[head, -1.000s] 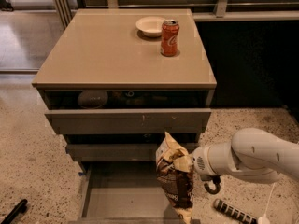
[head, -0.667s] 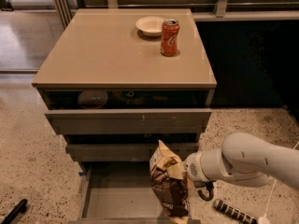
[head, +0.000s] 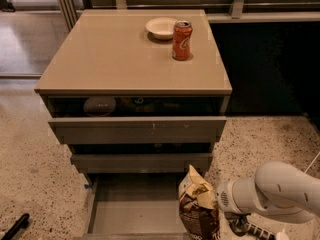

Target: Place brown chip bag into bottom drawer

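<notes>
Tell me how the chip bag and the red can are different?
The brown chip bag is crinkly and brown; the soda can is smooth and red. The bag is low over the bottom drawer beside the gripper; the can stands on the cabinet top. Both are upright.

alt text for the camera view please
The robot's pincer, at lower right, holds a brown chip bag upright at the right end of the open bottom drawer of a cabinet. A white bowl and an orange soda can stand on the cabinet top.
</notes>
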Robot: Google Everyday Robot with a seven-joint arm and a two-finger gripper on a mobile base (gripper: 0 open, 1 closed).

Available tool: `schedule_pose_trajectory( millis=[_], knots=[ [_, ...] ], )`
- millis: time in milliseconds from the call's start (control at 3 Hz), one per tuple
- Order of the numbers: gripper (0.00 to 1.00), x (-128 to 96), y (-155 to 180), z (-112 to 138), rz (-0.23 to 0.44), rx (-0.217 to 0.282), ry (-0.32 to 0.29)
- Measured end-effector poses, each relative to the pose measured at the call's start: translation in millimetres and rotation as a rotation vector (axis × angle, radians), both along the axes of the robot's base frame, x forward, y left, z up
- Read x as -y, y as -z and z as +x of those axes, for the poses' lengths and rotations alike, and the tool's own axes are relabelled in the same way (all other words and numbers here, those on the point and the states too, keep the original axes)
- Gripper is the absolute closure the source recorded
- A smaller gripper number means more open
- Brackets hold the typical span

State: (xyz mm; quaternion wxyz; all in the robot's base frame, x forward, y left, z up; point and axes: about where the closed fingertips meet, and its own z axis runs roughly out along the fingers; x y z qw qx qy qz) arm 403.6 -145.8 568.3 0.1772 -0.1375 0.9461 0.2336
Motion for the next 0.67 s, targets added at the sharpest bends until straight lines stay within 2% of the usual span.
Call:
schedule_pose_trajectory(
  millis=[333,667],
  knots=[
    [1.0,-3.4,6.3,7.8,-0.017,0.021,0.011],
    [1.0,-18.8,9.8,19.5,-0.028,0.033,-0.003]
  ],
)
